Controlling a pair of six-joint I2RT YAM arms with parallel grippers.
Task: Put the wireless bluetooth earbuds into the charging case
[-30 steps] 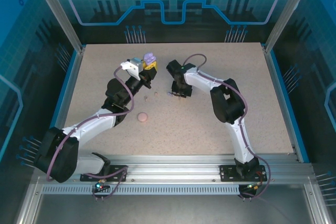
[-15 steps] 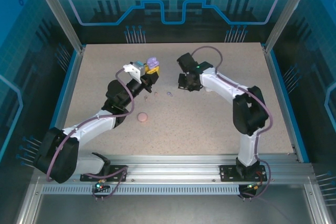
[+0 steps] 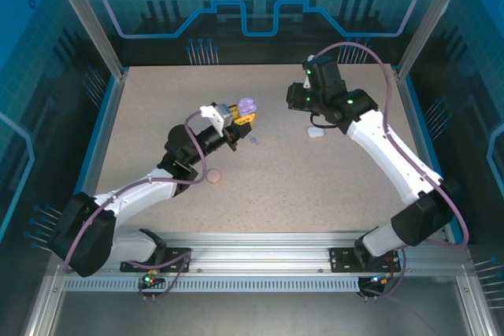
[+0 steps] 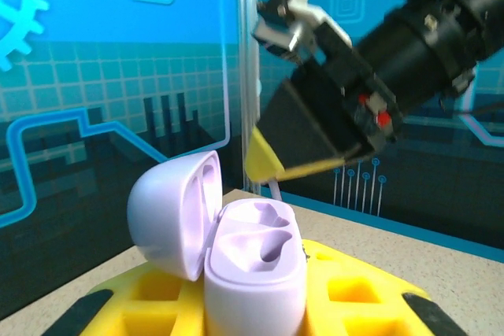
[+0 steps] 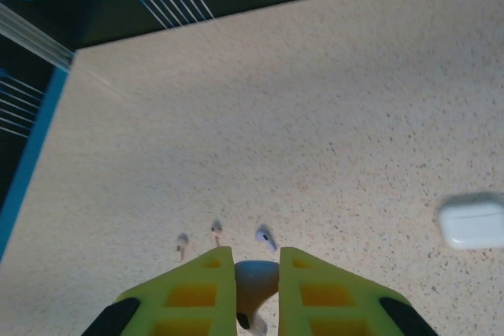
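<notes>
**Fingers full on both sides: case held open, one earbud ready to go in**

Left fingers are drawn narrow on the base of the purple case. They hold it upright with its lid swung back and both wells bare. Right fingers are pinched almost together on one pale earbud. I cannot tell whether it is lilac or white, and how it is turned in the grip is hard to read.

From the left wrist, the right fingers hang above and beyond the open case, not touching it. From above, the case is carried over the surface about mid-width and somewhat nearer the far edge. The right arm's wrist is off toward the far right corner.

Three loose earbuds lie close together on the surface ahead of the right fingers. A white case, shut, lies right of centre toward the far edge. A pink case, also shut, lies left of centre, nearer the near edge than the far edge.

The step in hand looks like carrying the first earbud to its case, with nothing seated yet. The next move calls for bringing the right fingers over the open wells and picking the well that matches this earbud's shape. The stem should be lined up with the hole and lowered gently. The fingers should part only once it sits, while the left side keeps the case level.
</notes>
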